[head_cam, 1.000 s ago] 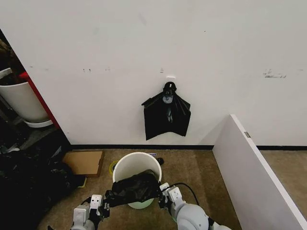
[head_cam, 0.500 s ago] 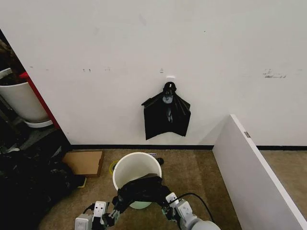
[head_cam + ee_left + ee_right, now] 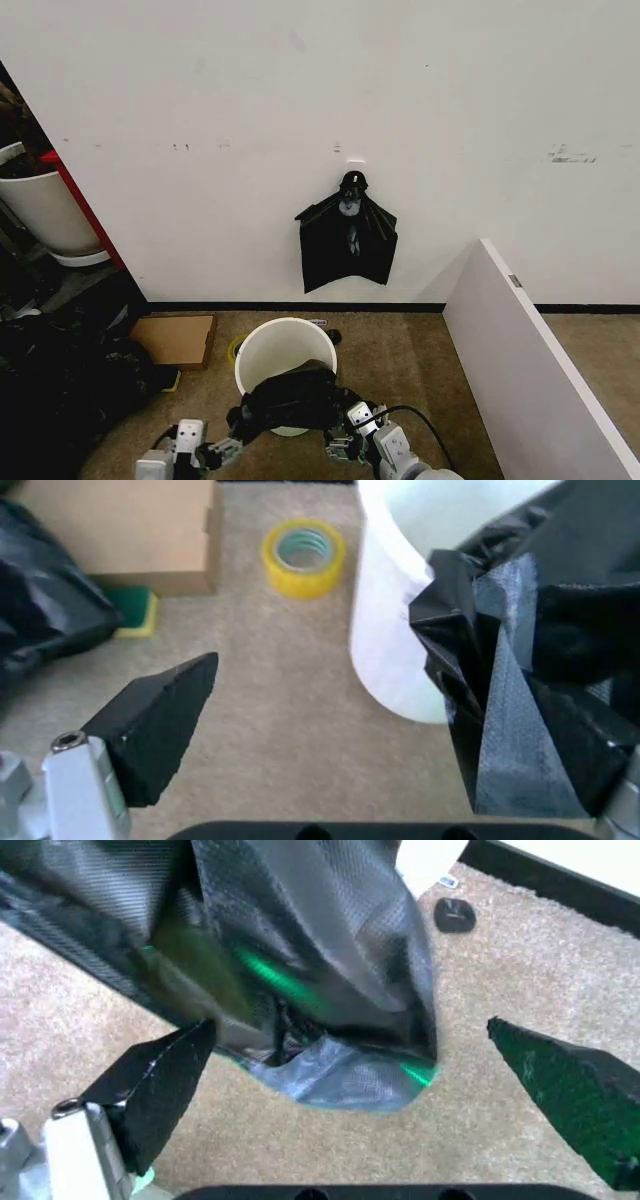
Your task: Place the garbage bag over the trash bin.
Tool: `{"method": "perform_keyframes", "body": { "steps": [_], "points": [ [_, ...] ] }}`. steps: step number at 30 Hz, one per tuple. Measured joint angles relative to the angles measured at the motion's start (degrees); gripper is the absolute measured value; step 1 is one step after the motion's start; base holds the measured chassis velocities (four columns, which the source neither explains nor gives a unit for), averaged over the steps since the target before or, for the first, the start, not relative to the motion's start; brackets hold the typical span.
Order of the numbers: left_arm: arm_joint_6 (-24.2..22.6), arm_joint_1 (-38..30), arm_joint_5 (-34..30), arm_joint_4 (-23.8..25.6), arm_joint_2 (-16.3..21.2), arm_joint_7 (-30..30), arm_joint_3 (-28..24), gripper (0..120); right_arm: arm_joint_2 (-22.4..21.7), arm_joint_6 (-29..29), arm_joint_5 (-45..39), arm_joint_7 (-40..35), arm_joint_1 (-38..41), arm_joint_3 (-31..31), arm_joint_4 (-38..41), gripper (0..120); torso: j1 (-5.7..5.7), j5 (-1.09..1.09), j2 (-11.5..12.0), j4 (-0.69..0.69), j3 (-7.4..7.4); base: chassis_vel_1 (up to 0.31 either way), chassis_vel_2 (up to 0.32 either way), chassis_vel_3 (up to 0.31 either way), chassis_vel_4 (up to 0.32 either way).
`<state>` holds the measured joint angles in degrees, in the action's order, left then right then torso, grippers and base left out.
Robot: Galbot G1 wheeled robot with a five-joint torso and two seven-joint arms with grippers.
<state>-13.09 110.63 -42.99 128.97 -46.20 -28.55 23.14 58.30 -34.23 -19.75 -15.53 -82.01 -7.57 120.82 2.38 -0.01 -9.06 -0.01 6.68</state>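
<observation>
Black garbage bag drapes the near rim of the trash bin; both grippers' fingers stand apart beside it.

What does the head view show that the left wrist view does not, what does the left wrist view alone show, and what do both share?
Head view alone: the bunch of black bags hanging on the wall, the white partition, and the right gripper beside the bin. Left wrist view alone: the left gripper's open fingers close up and a green and yellow sponge. Both: the garbage bag draped on the near rim of the trash bin, the cardboard box and the yellow tape roll.
</observation>
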Motion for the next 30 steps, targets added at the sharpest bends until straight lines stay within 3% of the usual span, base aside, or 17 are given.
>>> {"method": "perform_keyframes", "body": {
  "steps": [7, 13, 26, 30],
  "points": [
    [3.44, 1.48, -0.46, 0.39, -0.07, 1.11, 3.64, 100, 0.62, 1.29, -1.97, 0.12, 0.9, -0.28, -0.77, 100, 0.0, 0.0, 0.0, 0.0, 0.0, 0.0, 0.0, 0.0, 0.0],
    [7.05, 5.09, -5.44, 1.65, -0.06, 6.49, 6.44, 100, 0.17, 1.61, -2.47, 0.11, 0.28, 0.63, 0.02, 100, 0.0, 0.02, 0.0, 0.0, 0.0, 0.0, 0.0, 0.0, 0.0],
    [6.26, 7.48, -9.56, 1.7, -1.66, 8.6, 9.59, 100, -1.44, 4.92, -1.65, 1.69, -1.75, 2.21, 2.18, 100, 0.0, 0.01, 0.0, 0.0, 0.0, 0.0, 0.0, 0.0, 0.0],
    [6.84, 6.99, -7.26, 0.59, -3.49, 11.37, 9.38, 100, -2.8, 6.2, 5.46, 2.58, -4.27, 2.71, 3.45, 100, 0.0, 0.0, 0.0, 0.01, 0.0, 0.0, 0.0, 0.0, 0.0]
  ]
}}
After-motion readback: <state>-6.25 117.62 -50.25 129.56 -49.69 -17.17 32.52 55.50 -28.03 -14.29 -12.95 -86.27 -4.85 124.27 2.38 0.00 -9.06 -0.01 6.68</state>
